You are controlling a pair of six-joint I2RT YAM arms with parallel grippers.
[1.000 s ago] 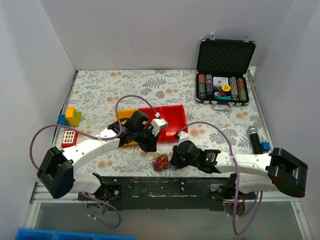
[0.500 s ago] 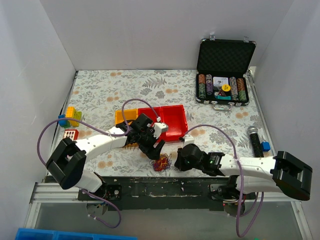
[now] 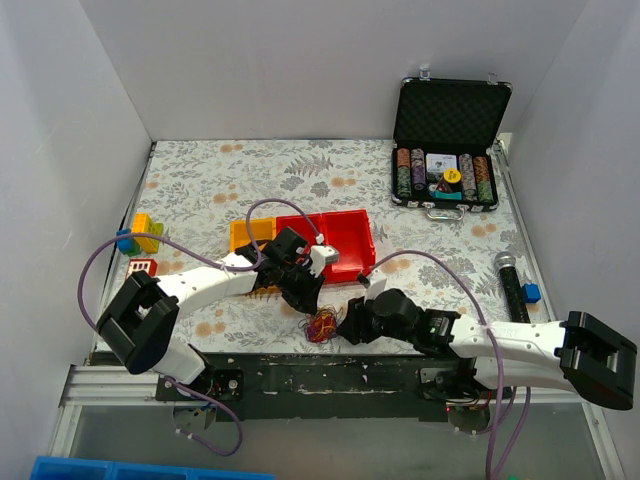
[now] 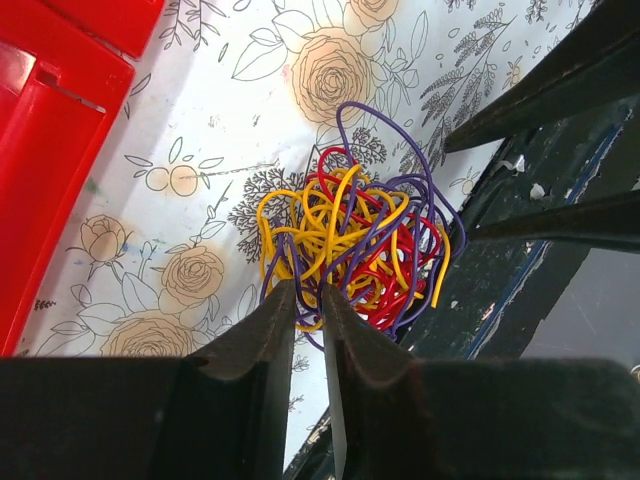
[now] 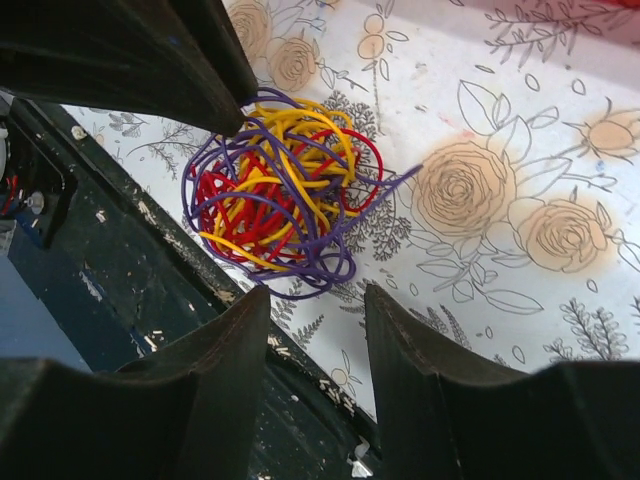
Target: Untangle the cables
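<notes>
The cables (image 3: pixel 322 325) lie as one tangled ball of thin yellow, red and purple strands on the floral table, close to its front edge. My left gripper (image 3: pixel 308 303) reaches the ball from the back left. In the left wrist view its jaws (image 4: pixel 307 293) stand almost together, pinching edge strands of the cables (image 4: pixel 350 240). My right gripper (image 3: pixel 348 325) sits just right of the ball. In the right wrist view it (image 5: pixel 312 298) is open, its tips a little short of the cables (image 5: pixel 275 200), with nothing between them.
The black front rail (image 3: pixel 330 372) runs right beside the tangle. Red bins (image 3: pixel 338 240) and an orange bin (image 3: pixel 248 234) stand behind the left arm. An open chip case (image 3: pixel 448 176) is at back right, a black cylinder (image 3: pixel 512 280) at right, toy blocks (image 3: pixel 145 232) at left.
The left gripper came down from near the red bin onto the tangle, opened, then narrowed on its strands. The right gripper went from shut to open and shifted slightly beside the ball.
</notes>
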